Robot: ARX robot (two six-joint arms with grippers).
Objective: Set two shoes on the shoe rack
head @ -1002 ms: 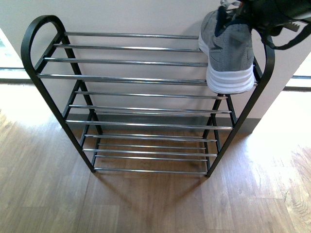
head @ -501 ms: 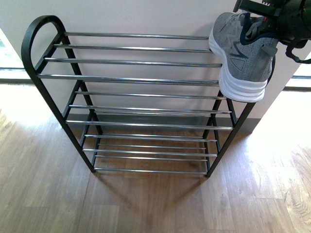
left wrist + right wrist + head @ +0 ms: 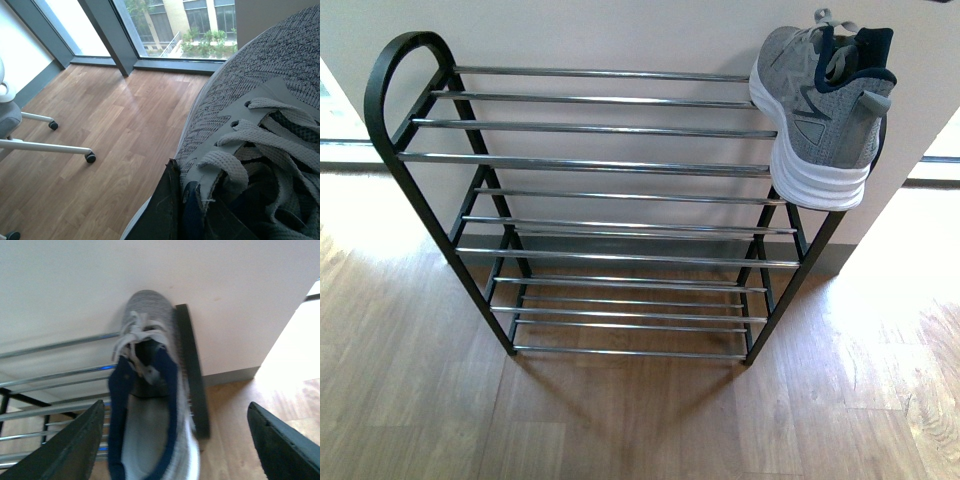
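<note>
One grey sneaker (image 3: 820, 110) rests on the top shelf of the shoe rack (image 3: 590, 160), at its right end, heel overhanging the front bar. In the right wrist view my right gripper (image 3: 175, 405) is open above that sneaker (image 3: 145, 390), its fingers spread wide and clear of it. The left wrist view is filled by another grey sneaker (image 3: 260, 85) with its laces. My left gripper (image 3: 192, 210) is shut on this sneaker at its navy collar. Neither arm shows in the front view.
The rack stands against a white wall (image 3: 620, 30) on a wood floor (image 3: 620, 420); its lower shelves hold nothing. Beyond the held sneaker are a white office chair base with casters (image 3: 45, 145) and floor-level windows (image 3: 175, 25).
The right arm carried the sneaker rightward along the top shelf, let it go and drew back up out of the front view. The sneaker now sits alone.
</note>
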